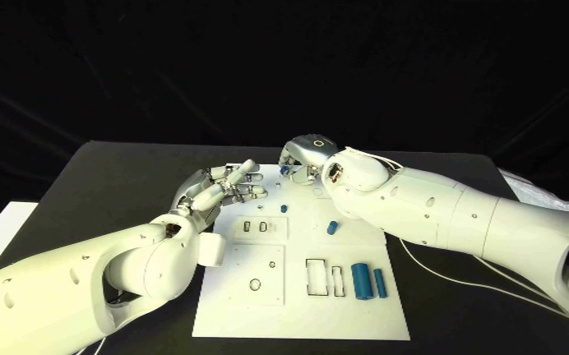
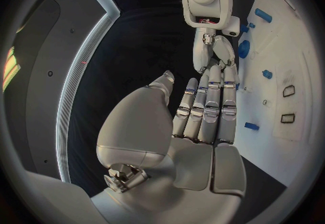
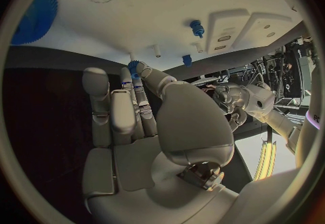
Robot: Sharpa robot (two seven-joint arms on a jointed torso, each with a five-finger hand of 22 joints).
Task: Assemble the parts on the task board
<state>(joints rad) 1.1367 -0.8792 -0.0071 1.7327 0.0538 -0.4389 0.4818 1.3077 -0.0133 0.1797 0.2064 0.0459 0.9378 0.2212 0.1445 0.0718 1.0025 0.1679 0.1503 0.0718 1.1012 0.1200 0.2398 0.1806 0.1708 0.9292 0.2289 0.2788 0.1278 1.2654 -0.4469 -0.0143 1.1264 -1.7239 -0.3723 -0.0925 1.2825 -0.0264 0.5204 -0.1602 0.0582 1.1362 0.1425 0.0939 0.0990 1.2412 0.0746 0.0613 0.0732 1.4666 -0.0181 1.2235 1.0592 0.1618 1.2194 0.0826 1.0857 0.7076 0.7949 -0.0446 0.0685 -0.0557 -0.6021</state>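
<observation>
A: Where did the task board [image 1: 303,289] sit?

B: In the middle of the black desk [image 1: 118,170], its long side running away from the robot. Two blue cylinders [image 1: 369,281] lay side by side near its close right corner, just beside a rectangular slot. A smaller blue piece [image 1: 333,226] lay loose near the middle of the board, and a small blue peg [image 1: 284,207] stood a little beyond it.

A: And the left robot hand [image 1: 223,188]?

B: It hovered at the board's far left edge, fingers [image 2: 210,107] straight, side by side and holding nothing. The loose pieces lay to its right, apart from it.

A: The right robot hand [image 1: 311,158]?

B: At the board's far end, palm down. Its wrist view showed a small blue part [image 3: 133,66] right at the tips of its fingers [image 3: 129,105], thumb pressed against them, so it seemed to pinch that part over the board. A blue gear [image 3: 39,10] lay flat on the board farther off, and another blue peg [image 3: 197,27] stood clear of the hand.

A: Did the two hands touch?

B: They were near each other, fingertips almost facing, but I could not tell whether they touched.
</observation>
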